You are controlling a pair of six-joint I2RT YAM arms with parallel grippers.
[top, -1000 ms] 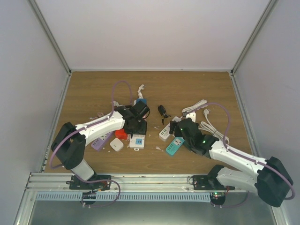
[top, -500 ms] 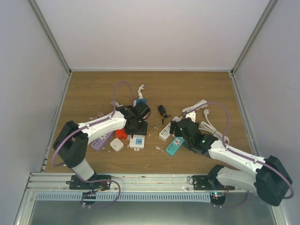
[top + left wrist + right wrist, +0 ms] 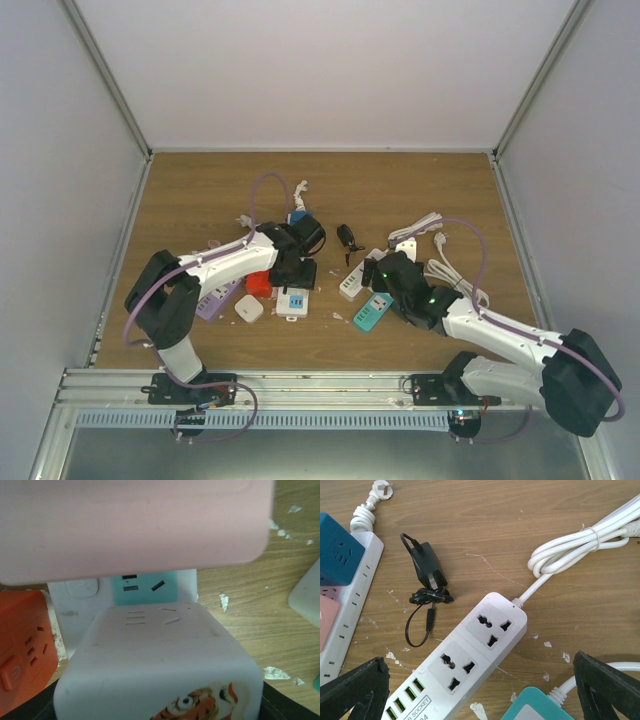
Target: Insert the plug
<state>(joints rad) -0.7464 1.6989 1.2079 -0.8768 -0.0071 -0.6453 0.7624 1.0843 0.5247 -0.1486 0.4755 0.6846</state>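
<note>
Since the left tool [image 3: 160, 702] showed only as dark corners either side of the plug [image 3: 160, 665], I judged it clamped on that white, tiger-stickered block, though the pads themselves were hidden. Seen from above, the plug sat under the tool, a little toward 9 o'clock from bench centre, out of that camera's sight. At 12 o'clock from the plug lay the teal socket [image 3: 144, 591], set in a small strip [image 3: 187, 584]. An orange cube [image 3: 25, 647] stood at 9 o'clock. A blurred pink block [image 3: 135, 525] filled the view at 12, and I could not tell whether it touched anything. The right tool [image 3: 480, 657] hung with jaws wide apart and empty over a long strip [image 3: 485, 645], toward 3 o'clock on the bench [image 3: 470, 530].

The step looked like lining up before pressing in. To do it well, the plug needed squaring to the teal slots, then a slow, straight push along its own axis, with no drift into the orange cube; the small strip might slide. The plug's long axis ran 6 to 12 in the wrist view, far end toward the socket. Its pins were out of sight.
</note>
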